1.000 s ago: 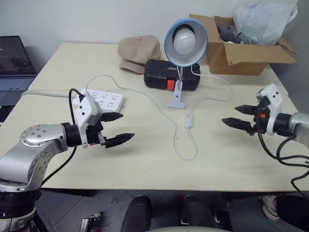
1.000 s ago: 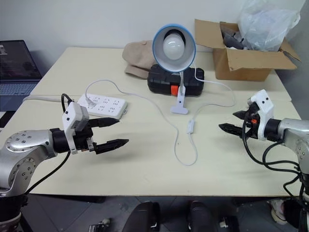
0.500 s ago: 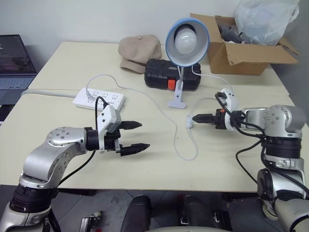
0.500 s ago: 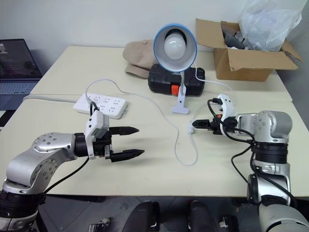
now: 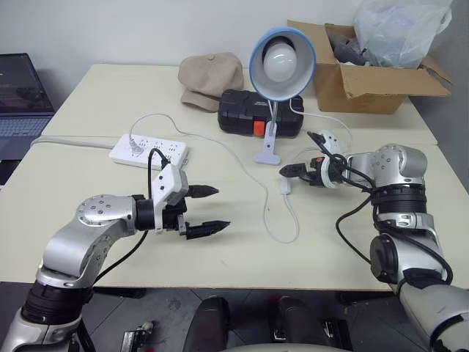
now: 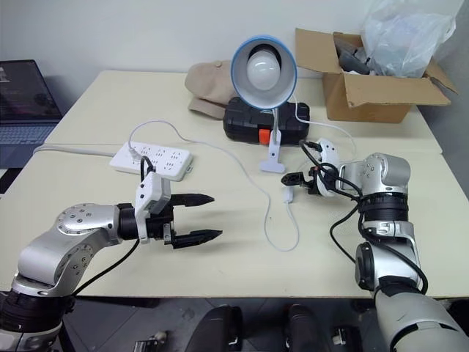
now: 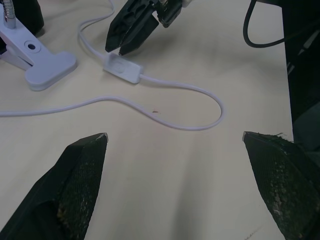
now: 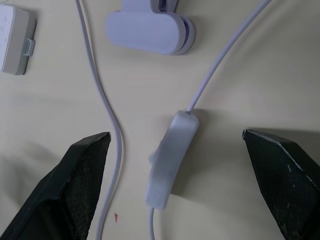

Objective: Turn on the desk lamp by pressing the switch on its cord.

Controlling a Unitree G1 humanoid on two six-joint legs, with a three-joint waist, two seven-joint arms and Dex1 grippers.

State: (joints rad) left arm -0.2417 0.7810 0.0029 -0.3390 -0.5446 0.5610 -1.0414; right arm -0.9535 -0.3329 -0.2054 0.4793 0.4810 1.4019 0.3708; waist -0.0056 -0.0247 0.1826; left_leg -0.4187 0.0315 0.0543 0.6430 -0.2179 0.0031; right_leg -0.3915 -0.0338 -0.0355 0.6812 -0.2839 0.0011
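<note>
The right wrist view is giving us the switch (image 8: 171,157) lying on the table (image 5: 95,95) between the spread fingers, with the lamp's white clamp just beyond. From the head views, the right gripper (image 5: 287,171) is hanging just over the switch, jaws apart, gripping nothing; contact is too close to call. The left gripper (image 5: 211,210) is hovering wide open and empty, well apart from the cord (image 5: 282,233). The desk lamp (image 5: 281,64) is standing unlit behind.

Cream table (image 5: 95,95). Far side: tan cap (image 5: 211,77), black case (image 5: 260,114) with orange latch just right of it. Cardboard box (image 5: 366,81), plastic bag (image 5: 399,29) far right. White power strip (image 5: 149,151) left of centre. Laptop (image 5: 22,95) far left.
</note>
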